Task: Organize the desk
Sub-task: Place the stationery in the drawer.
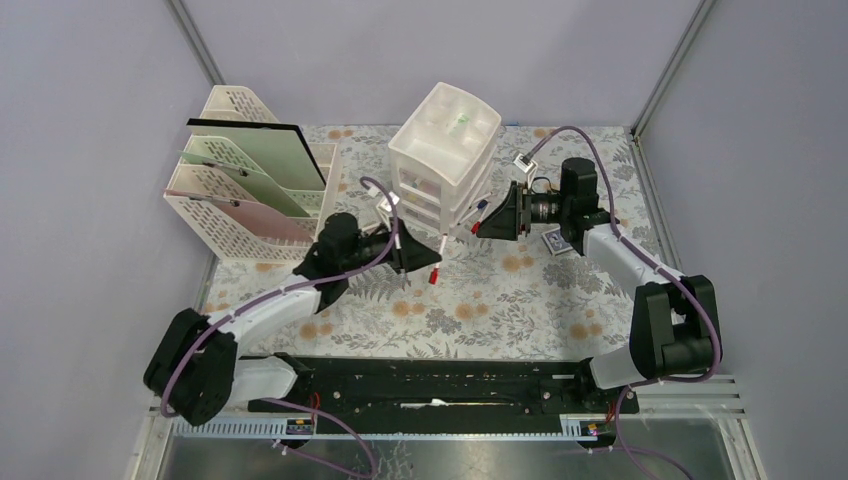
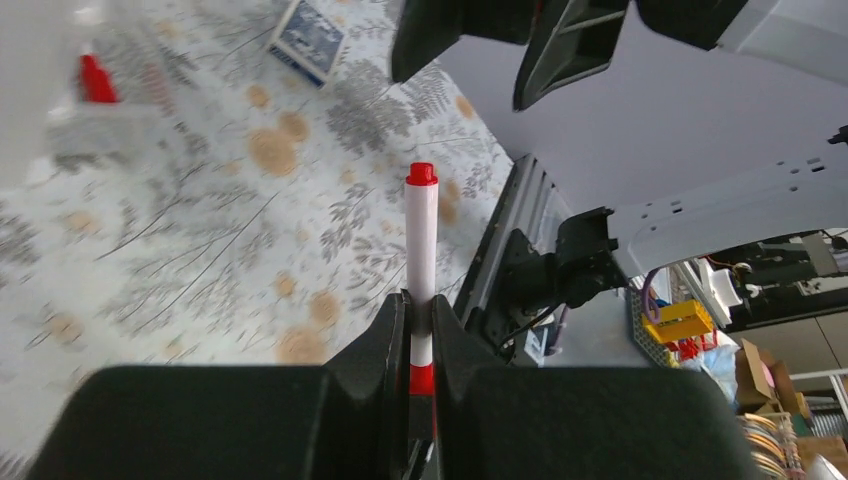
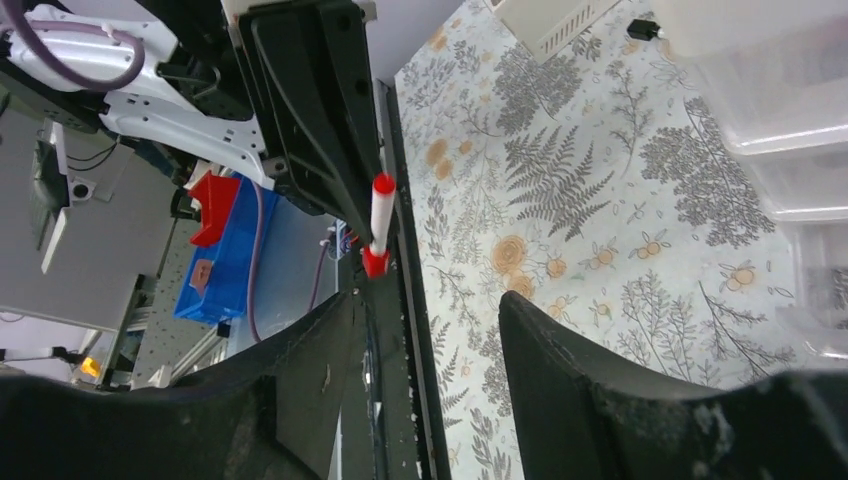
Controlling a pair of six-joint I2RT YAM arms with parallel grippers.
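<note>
The desk (image 1: 480, 310) is a tabletop under a pale cloth with grey ferns and orange flowers. My left gripper (image 1: 418, 256) hovers over its middle, shut on a white marker with a red cap (image 1: 434, 271). In the left wrist view the marker (image 2: 421, 235) sticks out past the fingers (image 2: 392, 325), cap end away from the camera. My right gripper (image 1: 488, 216) is open beside the white drawer unit (image 1: 445, 160), holding nothing. In the right wrist view its jaws stand wide apart over the cloth (image 3: 600, 200), and the marker (image 3: 380, 222) shows beyond them.
A cream lattice file rack (image 1: 250, 180) holding folders stands at the back left. A small blue-and-white box (image 1: 556, 241) lies under the right arm, also in the left wrist view (image 2: 308, 40). A pen tip (image 1: 480, 208) pokes out by the drawers. Metal rails frame the desk.
</note>
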